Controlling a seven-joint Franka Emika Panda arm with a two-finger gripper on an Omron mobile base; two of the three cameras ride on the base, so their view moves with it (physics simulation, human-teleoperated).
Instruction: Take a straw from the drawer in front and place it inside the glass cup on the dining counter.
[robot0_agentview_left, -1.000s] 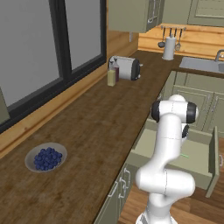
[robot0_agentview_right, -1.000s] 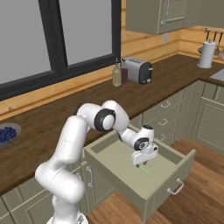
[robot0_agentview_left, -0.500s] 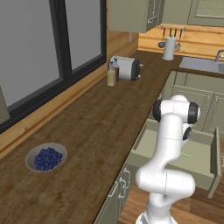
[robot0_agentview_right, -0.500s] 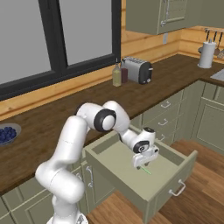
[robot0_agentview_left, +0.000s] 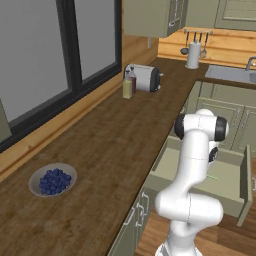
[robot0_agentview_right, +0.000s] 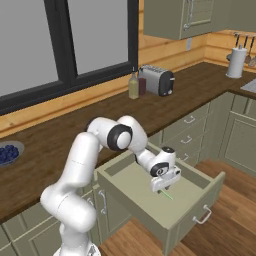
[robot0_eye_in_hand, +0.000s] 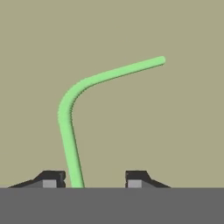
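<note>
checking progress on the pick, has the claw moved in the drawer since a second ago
Yes, slightly. In the right base view the claw has dropped closer to the drawer floor, judged against the drawer's front panel, and now sits right over the straw.

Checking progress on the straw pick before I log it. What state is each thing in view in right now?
drawer: pulled open.
straw: bent, lying on the drawer floor, one end between the fingers, next to one of them.
hand: low in the drawer, fingers apart, not closed on the straw.
bowl: holds blueberries, on the worktop.
wall cabinet: doors shut.
</note>
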